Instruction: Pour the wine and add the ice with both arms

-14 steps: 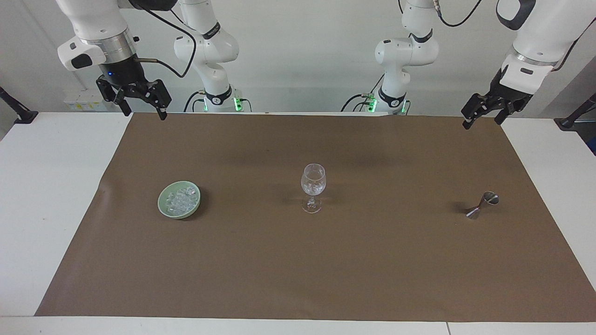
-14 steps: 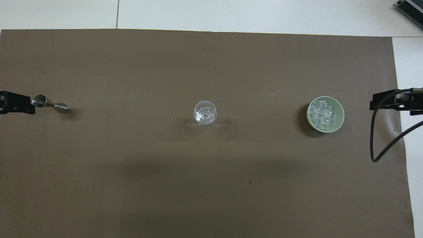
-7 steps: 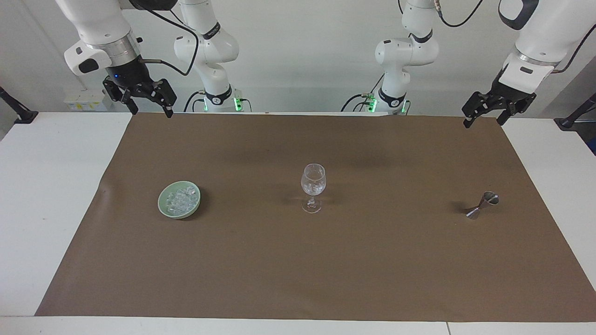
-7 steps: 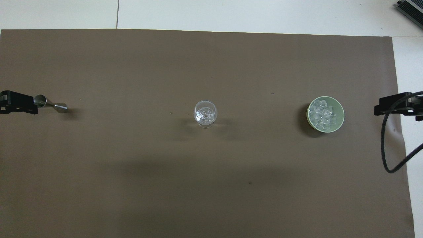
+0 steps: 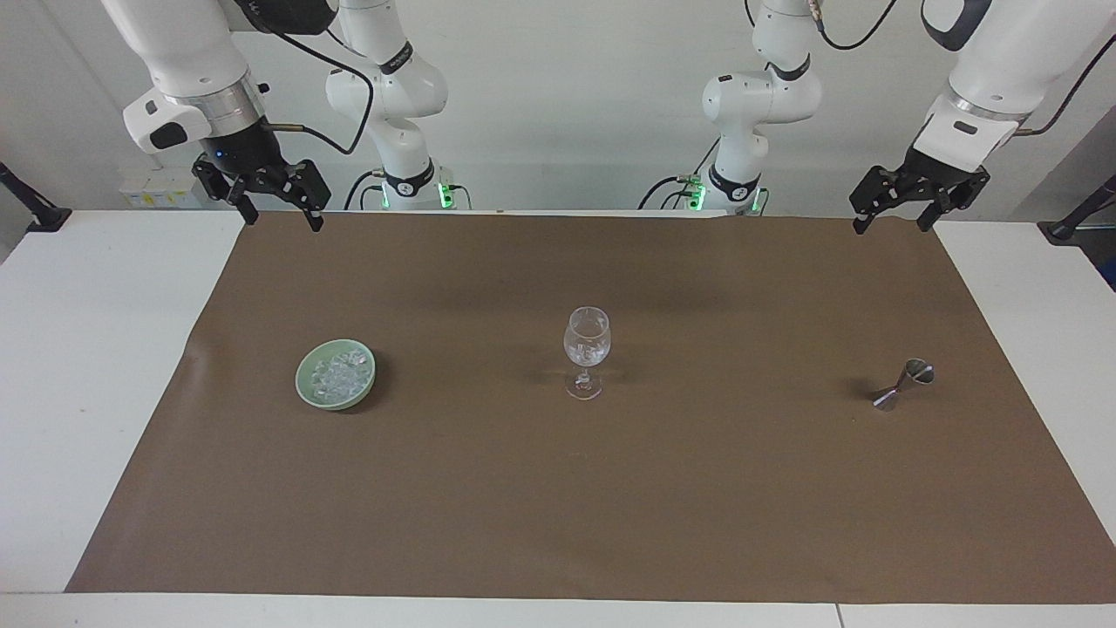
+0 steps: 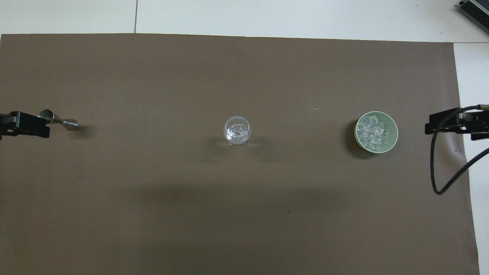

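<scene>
A clear stemmed wine glass (image 5: 586, 349) stands upright mid-mat, with some ice (image 5: 586, 351) in its bowl; it also shows in the overhead view (image 6: 237, 131). A green bowl (image 5: 304, 388) holds several chunks of ice (image 5: 340, 372) toward the right arm's end; the overhead view shows the bowl (image 6: 395, 131) and its ice (image 6: 373, 131). My right gripper (image 5: 281, 218) hangs open and empty, high over the mat's edge by the robots. My left gripper (image 5: 891, 225) hangs open and empty, high over the mat's other corner by the robots.
A steel jigger (image 5: 904, 384) stands upright toward the left arm's end; in the overhead view the jigger (image 6: 61, 121) is partly covered by the raised left gripper (image 6: 25, 124). The right gripper (image 6: 443, 124) and its black cable (image 6: 435, 172) show beside the bowl. A brown mat (image 5: 558, 506) covers the white table.
Both raised grippers have shifted slightly toward the table's middle. The glass, bowl and jigger have not moved.
</scene>
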Robot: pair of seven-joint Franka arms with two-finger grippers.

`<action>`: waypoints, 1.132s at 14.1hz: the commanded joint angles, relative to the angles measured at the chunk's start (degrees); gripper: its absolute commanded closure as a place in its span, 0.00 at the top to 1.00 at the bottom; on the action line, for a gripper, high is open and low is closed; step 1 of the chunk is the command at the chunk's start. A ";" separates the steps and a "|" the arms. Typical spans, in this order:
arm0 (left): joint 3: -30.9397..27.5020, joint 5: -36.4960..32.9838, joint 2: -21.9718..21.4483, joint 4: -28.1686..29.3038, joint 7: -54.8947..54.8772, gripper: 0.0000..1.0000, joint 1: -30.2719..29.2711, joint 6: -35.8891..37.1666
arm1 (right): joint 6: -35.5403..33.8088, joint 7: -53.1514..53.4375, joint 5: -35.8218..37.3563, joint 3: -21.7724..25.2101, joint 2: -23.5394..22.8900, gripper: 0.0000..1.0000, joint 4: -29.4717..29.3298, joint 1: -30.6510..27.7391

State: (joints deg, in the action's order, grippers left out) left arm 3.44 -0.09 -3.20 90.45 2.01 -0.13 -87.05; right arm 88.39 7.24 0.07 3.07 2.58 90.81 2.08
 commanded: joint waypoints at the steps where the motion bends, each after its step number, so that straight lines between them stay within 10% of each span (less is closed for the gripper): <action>1: 1.92 0.44 1.79 -3.00 -0.43 1.00 -1.01 1.88 | 0.56 -0.65 0.11 -0.17 1.46 1.00 1.83 0.12; 16: 0.60 0.09 2.59 -4.40 -0.52 1.00 -1.01 1.62 | 0.38 -0.74 0.19 -0.26 1.46 1.00 1.65 0.03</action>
State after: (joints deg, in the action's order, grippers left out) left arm 4.21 -0.09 -1.48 88.01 2.02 -0.52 -86.85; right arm 88.35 7.24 0.07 2.93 2.70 91.00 2.11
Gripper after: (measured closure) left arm 0.000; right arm 0.000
